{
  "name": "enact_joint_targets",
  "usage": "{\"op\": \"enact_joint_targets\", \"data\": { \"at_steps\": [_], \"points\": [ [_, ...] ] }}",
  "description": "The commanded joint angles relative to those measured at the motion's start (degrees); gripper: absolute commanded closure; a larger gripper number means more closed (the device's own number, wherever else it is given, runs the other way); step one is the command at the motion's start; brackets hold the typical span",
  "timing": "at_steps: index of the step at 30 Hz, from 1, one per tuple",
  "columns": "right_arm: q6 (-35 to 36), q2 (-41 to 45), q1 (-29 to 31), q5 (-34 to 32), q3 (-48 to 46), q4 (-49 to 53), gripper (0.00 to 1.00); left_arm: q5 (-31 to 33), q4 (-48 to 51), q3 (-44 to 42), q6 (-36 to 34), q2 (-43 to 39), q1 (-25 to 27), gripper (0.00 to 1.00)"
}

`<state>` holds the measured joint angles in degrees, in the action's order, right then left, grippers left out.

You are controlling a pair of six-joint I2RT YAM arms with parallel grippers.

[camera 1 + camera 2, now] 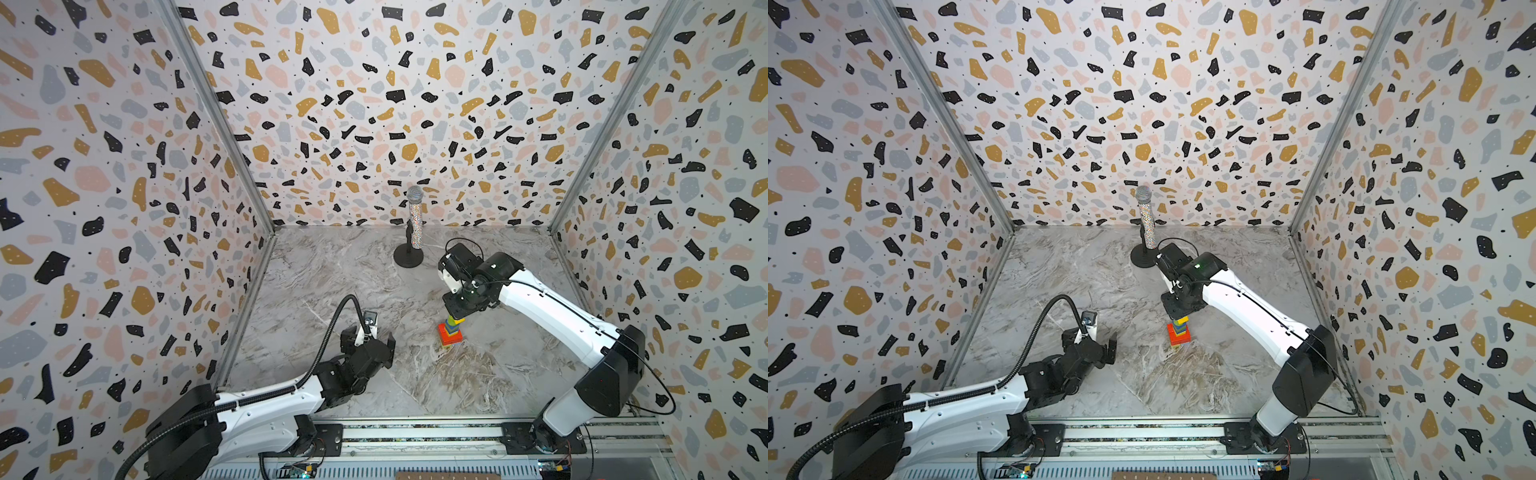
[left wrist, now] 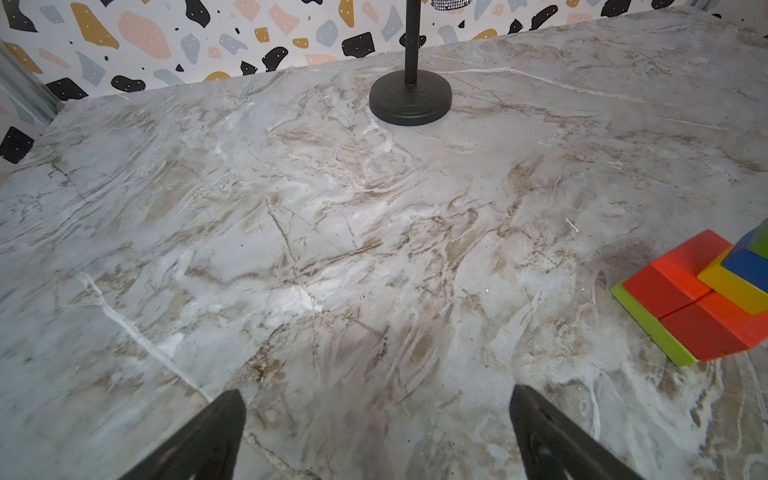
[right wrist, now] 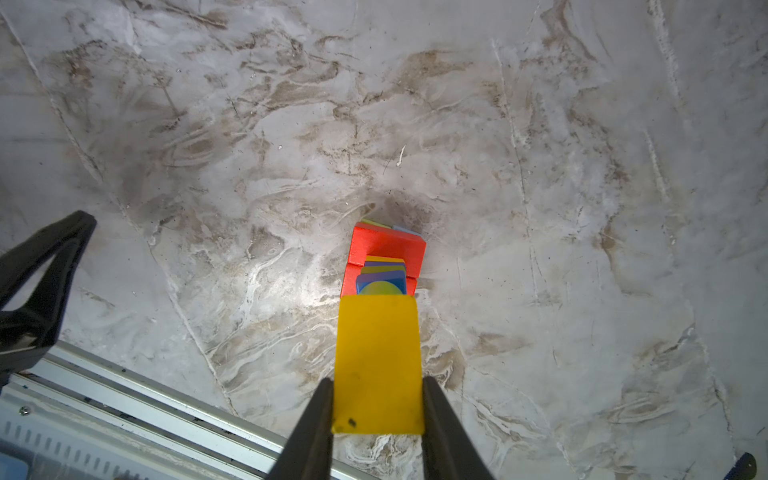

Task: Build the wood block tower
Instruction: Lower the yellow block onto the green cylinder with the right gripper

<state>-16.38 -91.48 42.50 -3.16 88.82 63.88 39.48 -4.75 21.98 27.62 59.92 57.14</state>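
Table (image 1: 332, 270): smooth marble-print sheet, grey-white with brown veins. Walls (image 1: 124, 166): terrazzo print with black, ochre, pink and grey chips.

Tower (image 1: 451, 332) stands right of centre in both top views (image 1: 1178, 334), narrow, upright and stepped. The left wrist view shows its base (image 2: 715, 324). A thin lime slab (image 2: 652, 324) lies on the table with two matte red bricks (image 2: 665, 291) side by side on it. Above come a flat yellow piece, then dark blue, then green. Painted surfaces, square edges.

Right gripper (image 3: 378, 382) points down over the tower. Its fingers (image 3: 316, 428) are clamped on the sides of a yellow block (image 3: 377, 340), which is flat, rectangular and matte, with a dark scuff near one corner. Under it a lime disc (image 3: 380, 289) shows. Cannot tell whether the block touches it.

Left gripper (image 1: 370, 338): jaws wide apart, low over the table, left of the tower and well apart from it.

Mic (image 1: 414, 216): glittery, with a mesh head, on a black stand (image 1: 408, 257) with a round base. It sits near the back wall, behind the tower. In both top views the right wrist hides the tower's top. Rail (image 1: 415, 432): ribbed metal along the front edge.
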Motion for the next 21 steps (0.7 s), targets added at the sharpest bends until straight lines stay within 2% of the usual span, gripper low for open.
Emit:
{"op": "enact_joint_targets", "data": {
  "at_steps": [1, 21],
  "points": [
    [-0.01, 0.16, 0.36, -0.09, -0.70, 0.59, 0.72, 0.42, -1.46, -0.44, -0.81, -0.57, -0.32, 0.00],
    [-0.26, -0.65, 0.34, -0.16, -0.47, 0.00, 0.72, 0.51, -1.14, -0.53, -0.81, -1.08, -0.36, 0.00]
  ]
}}
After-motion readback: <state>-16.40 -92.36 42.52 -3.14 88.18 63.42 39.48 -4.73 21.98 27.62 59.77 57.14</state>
